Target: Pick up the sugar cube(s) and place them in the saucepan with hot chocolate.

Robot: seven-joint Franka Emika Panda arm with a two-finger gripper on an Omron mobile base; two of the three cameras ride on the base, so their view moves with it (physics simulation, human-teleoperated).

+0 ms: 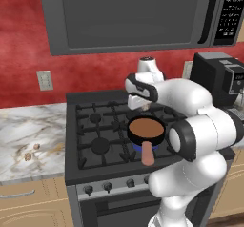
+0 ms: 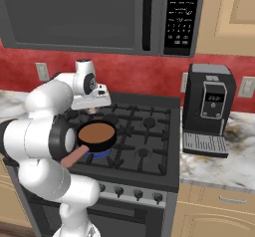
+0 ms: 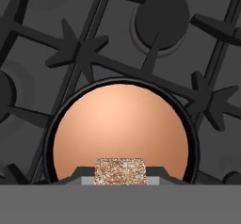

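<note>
Hand (image 3: 120,180) of mine grips one sugar cube (image 3: 120,171) between its fingertips, poised right above the saucepan with hot chocolate (image 3: 120,129) on the stove (image 1: 95,126). I see two more cubes (image 1: 31,152) far off to its left on the worktop (image 1: 24,130).

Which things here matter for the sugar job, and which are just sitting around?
Belong to the job:
- sugar cube held in the gripper
- saucepan of hot chocolate
- two sugar cubes on the counter

Just lying about:
- coffee machine
- microwave
- stove grates
</note>
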